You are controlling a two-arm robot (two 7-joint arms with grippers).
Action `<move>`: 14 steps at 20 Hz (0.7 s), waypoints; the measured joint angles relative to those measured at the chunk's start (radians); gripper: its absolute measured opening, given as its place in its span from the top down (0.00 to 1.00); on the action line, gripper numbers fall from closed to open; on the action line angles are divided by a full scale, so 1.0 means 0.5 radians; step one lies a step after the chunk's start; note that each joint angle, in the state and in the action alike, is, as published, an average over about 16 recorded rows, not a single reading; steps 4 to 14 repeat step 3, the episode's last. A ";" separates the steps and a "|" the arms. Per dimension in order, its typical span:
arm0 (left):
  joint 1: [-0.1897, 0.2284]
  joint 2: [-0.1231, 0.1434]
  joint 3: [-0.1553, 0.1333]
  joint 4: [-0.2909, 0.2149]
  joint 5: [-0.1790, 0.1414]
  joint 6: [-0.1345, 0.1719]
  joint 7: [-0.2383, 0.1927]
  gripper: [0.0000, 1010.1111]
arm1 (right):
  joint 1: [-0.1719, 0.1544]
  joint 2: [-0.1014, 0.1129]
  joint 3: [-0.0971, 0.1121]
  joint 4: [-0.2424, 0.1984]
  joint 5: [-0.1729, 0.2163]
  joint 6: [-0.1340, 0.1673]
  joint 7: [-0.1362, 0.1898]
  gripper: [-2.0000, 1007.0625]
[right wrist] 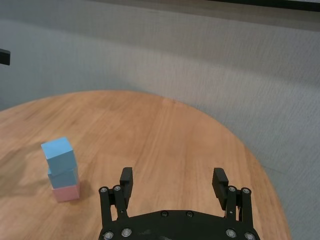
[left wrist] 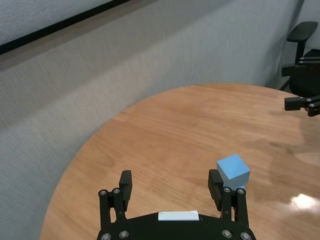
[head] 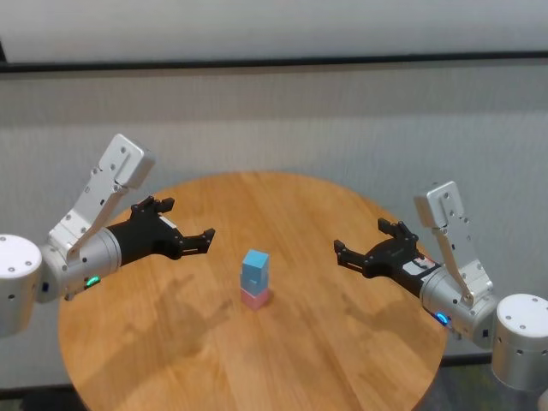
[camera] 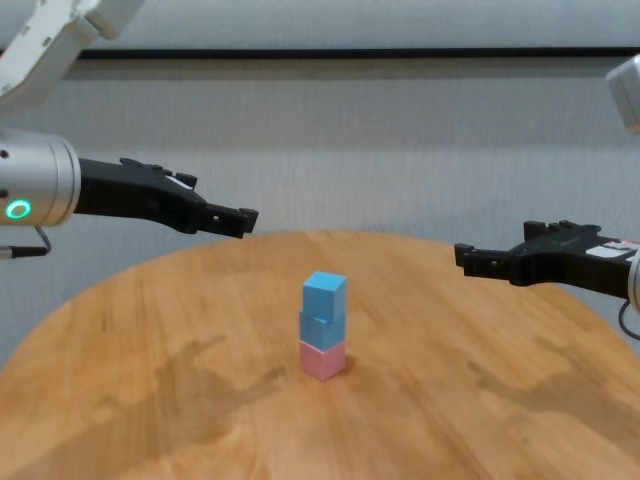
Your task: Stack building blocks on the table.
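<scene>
Three building blocks stand in one stack at the middle of the round wooden table [head: 342, 351]. A pale pink cube [head: 254, 298] is at the bottom, a light blue cube [head: 254, 280] sits on it, and a second light blue cube [head: 255, 261] is on top, slightly turned. The stack also shows in the chest view [camera: 323, 327] and the right wrist view [right wrist: 61, 170]. My left gripper [head: 190, 218] is open and empty, above the table to the stack's left. My right gripper [head: 360, 237] is open and empty, to the stack's right. Neither touches the stack.
A grey fabric wall [head: 282, 120] stands close behind the table. A black office chair [left wrist: 301, 37] shows beyond the table's edge in the left wrist view. Bare tabletop lies all around the stack.
</scene>
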 joint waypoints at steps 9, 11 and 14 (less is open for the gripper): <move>-0.004 -0.003 0.001 0.006 -0.001 -0.001 -0.002 0.01 | 0.000 0.000 0.000 0.000 0.000 0.000 0.000 0.01; -0.004 -0.003 0.001 0.006 -0.001 -0.001 -0.002 0.01 | 0.000 0.000 0.000 0.000 0.000 0.000 0.000 0.01; -0.004 -0.003 0.001 0.006 -0.001 -0.001 -0.002 0.01 | 0.000 0.000 0.000 0.000 0.000 0.000 0.000 0.01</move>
